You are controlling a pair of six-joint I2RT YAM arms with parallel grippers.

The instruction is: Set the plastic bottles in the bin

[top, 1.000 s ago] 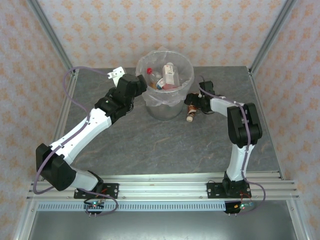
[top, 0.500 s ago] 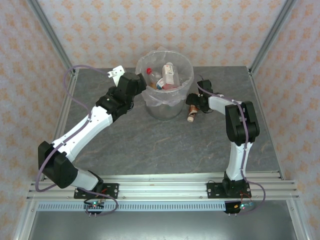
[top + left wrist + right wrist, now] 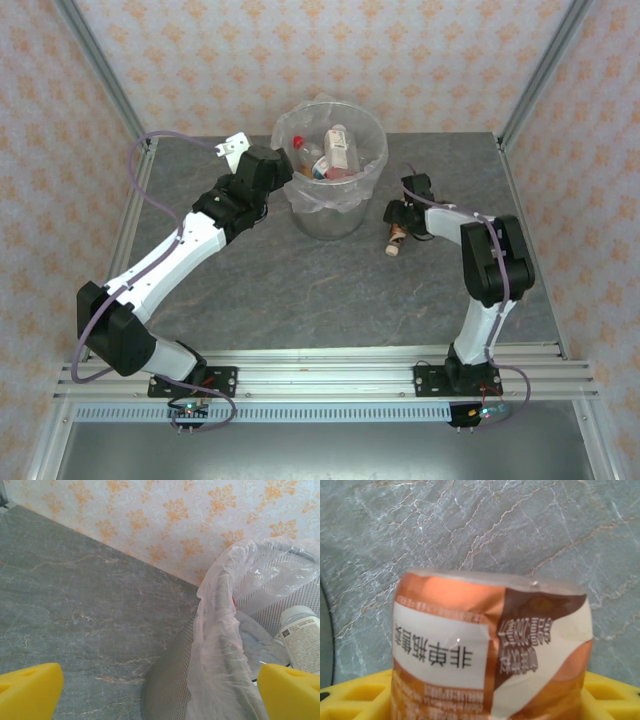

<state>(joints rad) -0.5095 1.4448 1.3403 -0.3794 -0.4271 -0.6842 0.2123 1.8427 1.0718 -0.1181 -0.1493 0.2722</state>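
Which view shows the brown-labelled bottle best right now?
Right wrist: the bottle is close up, label readable, between yellow fingers. Top view shows it small, in the right gripper, right of the bin.

A brown-labelled bottle (image 3: 490, 645) sits close up between two yellow fingers (image 3: 355, 695), with grey veined worktop (image 3: 470, 525) behind it.

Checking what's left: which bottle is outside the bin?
The brown-labelled bottle, held in the right gripper just right of the bin; the other bottles lie inside it.
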